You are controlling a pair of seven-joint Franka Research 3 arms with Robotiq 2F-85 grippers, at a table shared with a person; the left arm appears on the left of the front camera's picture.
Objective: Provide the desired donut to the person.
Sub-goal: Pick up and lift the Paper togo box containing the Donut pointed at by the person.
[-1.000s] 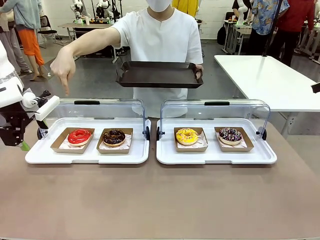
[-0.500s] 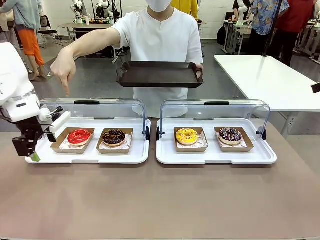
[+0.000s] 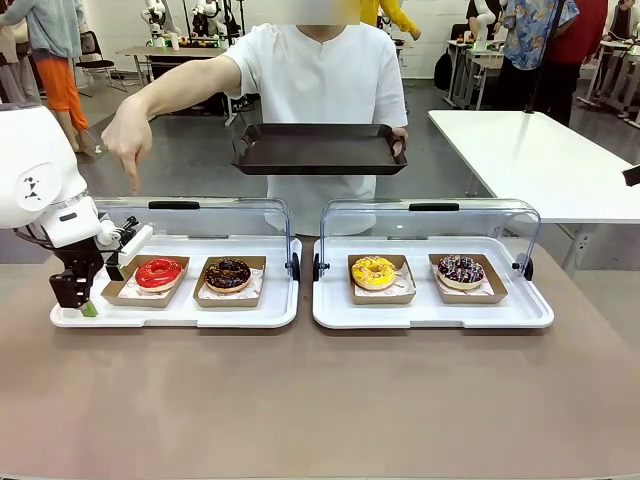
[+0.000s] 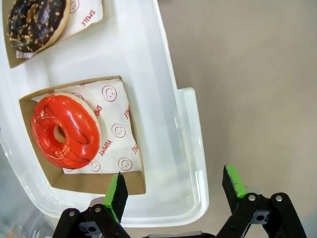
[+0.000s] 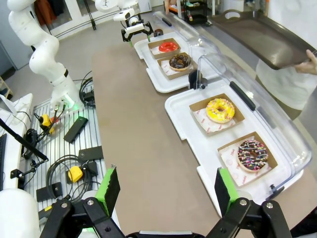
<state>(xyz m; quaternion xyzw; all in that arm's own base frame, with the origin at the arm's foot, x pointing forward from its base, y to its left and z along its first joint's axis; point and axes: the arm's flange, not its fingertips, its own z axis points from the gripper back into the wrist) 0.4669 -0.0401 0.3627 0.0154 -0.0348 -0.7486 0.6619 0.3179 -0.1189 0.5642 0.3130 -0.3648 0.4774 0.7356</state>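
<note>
Paper liner [image 4: 113, 144] under the red donut [image 4: 64, 130], just beyond the left fingers [image 4: 117, 194], reads "YUMMY" and "SMILE". The farther liner [image 4: 86, 15], under the chocolate donut [image 4: 37, 22], repeats "SMILE".

Left pincer [image 4: 174, 184] points downward, jaws spread wide; right pincer [image 5: 166, 191] hangs high, jaws likewise apart.

Straight above the red donut [image 3: 158, 273] it's open air, nothing overhead. Behind it the clear lid [image 3: 190, 216] stands tipped up, a wall on the far side, and the person's hand [image 3: 127, 137] points down above that lid (well clear of the donut). Toward the middle, the chocolate donut [image 3: 228, 274] sits close. On the outer side the left gripper [image 4: 175, 186] hangs over the white tray [image 4: 190, 148] corner, jaws spread. In front, bare table [image 3: 300, 400].
</note>
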